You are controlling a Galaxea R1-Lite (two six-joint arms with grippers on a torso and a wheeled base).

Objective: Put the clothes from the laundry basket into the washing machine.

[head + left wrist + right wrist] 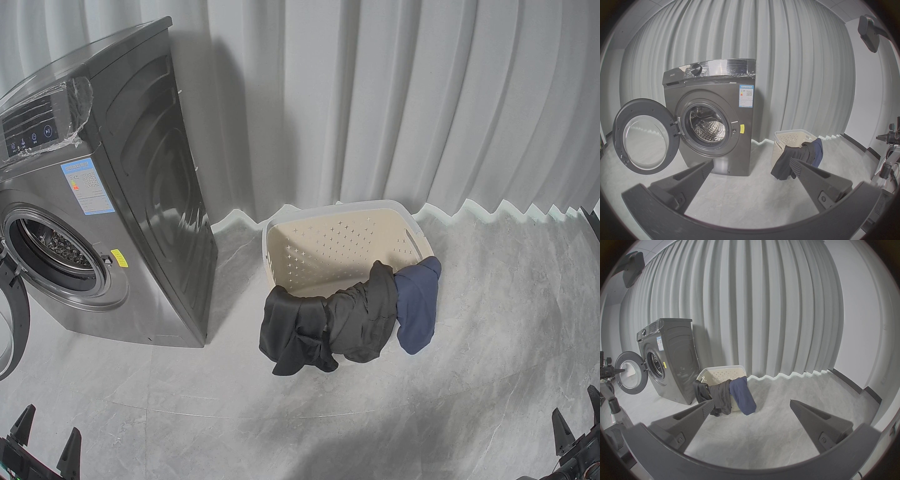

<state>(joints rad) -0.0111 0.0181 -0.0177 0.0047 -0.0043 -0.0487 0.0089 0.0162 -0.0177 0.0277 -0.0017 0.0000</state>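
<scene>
A beige laundry basket (pixel 340 247) stands on the floor by the curtain. A black garment (pixel 328 322) and a dark blue garment (pixel 417 303) hang over its near rim. Left of the basket is the grey washing machine (pixel 134 187), its round door (pixel 643 136) swung wide and its drum (pixel 707 126) bare inside. My left gripper (pixel 45 440) is low at the near left, open, holding nothing. My right gripper (pixel 578 415) is low at the near right, open, holding nothing. Both are well short of the basket.
A pleated white curtain (pixel 387 100) closes off the back. Bare grey floor (pixel 250 406) lies between the grippers and the basket. The open door (pixel 12 312) juts out at the far left. A dark baseboard (pixel 853 385) runs along the right wall.
</scene>
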